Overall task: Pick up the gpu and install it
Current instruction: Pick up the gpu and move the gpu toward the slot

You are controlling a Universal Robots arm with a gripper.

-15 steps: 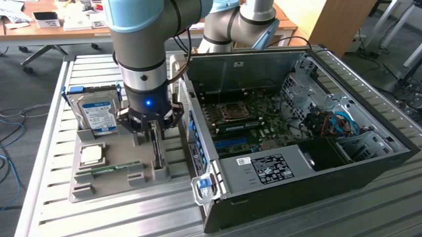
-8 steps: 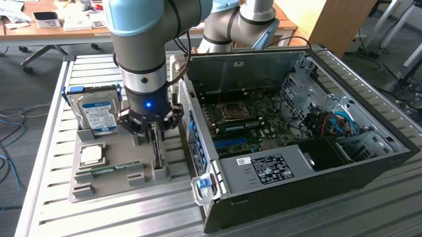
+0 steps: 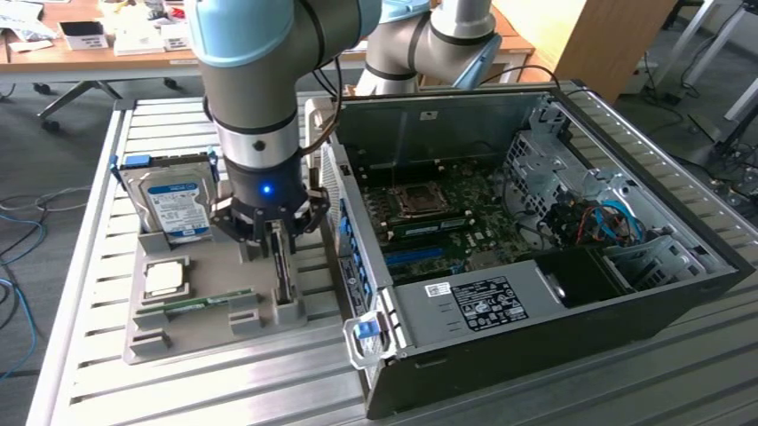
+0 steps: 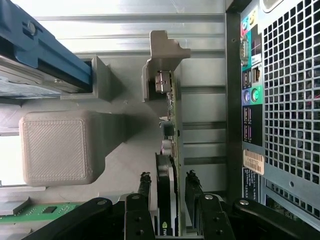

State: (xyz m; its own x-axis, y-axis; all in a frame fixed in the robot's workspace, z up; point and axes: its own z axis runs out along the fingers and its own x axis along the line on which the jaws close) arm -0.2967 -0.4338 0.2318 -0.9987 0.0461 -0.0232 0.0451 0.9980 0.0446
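Note:
The gpu (image 3: 284, 277) stands on edge in a slot of the grey holder tray (image 3: 195, 342), just off the open computer case's rear. In the wrist view the gpu (image 4: 170, 125) is a thin green card with a black cooler and a silver bracket at its far end. My gripper (image 3: 275, 232) hangs straight above it, lowered over its top edge. In the wrist view the gripper (image 4: 167, 177) is open, with one black finger (image 4: 145, 186) on each side of the card and a narrow gap on both sides. The card rests in its slot.
The open computer case (image 3: 616, 293) lies at the exterior view's right, motherboard (image 3: 438, 213) exposed; its rear panel (image 4: 280, 100) is close beside the gpu. On the tray are a hard drive (image 3: 177, 206), a CPU (image 3: 163, 278) and a memory stick (image 3: 195, 304).

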